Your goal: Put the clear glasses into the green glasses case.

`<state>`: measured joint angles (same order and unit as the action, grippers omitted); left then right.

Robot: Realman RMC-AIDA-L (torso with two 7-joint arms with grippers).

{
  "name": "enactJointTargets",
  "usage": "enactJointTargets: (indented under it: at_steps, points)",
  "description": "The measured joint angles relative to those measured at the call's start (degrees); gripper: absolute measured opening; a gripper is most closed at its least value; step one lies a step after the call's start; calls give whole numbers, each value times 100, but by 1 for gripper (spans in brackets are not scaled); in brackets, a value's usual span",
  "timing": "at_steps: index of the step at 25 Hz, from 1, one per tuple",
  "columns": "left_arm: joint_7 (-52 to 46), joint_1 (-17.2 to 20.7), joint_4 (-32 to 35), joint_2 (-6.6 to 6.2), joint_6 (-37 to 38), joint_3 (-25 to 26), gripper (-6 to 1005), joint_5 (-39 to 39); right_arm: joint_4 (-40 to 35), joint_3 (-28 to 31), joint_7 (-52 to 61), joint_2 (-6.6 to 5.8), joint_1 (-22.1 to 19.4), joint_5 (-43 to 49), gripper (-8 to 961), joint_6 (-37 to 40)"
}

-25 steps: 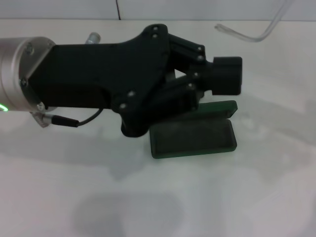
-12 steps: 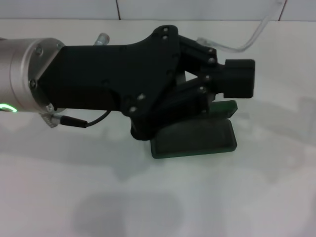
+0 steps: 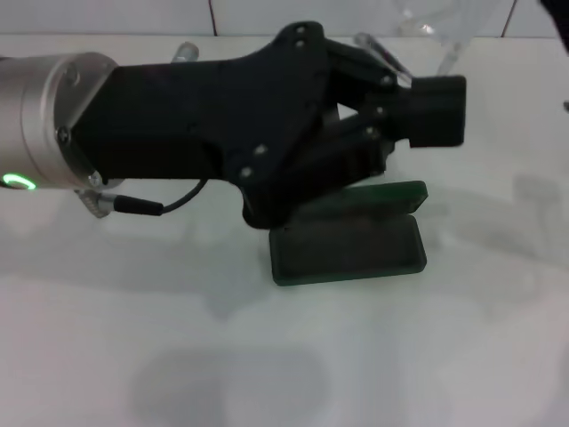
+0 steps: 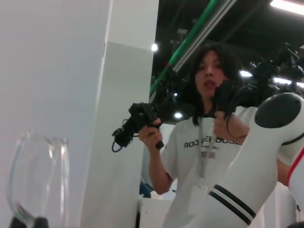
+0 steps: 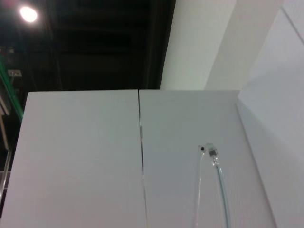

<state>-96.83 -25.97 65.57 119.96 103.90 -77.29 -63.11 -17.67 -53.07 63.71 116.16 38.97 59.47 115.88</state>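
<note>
The left gripper [image 3: 436,111] reaches in from the left, lifted above the table [image 3: 107,338], its claw clamped on the clear glasses [image 4: 38,185], presumably for carrying. Just below lies the green glasses case [image 3: 347,245], open to receive them.

Glossy transparent plastic clear glasses [image 3: 418,22]; smooth dark green glasses case [image 3: 351,245] with matt lining; matt white table [image 3: 267,356].
</note>
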Motion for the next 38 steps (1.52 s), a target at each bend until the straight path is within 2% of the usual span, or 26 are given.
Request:
enactJointTargets:
  at_steps: [15,28,38]
  points:
    - [34,30,-5,-17,-100,22,38,51,-69,-775,-16,-59,-83,124,82,-78]
    - [152,-99,-454,-26,-184,21,38,9,-88,-1265,15,-37,89,545,82,-304]
    - [218,-79,-562,-26,-212,21,39,5,-200,-1387,-27,-31,-14,490,81,-383]
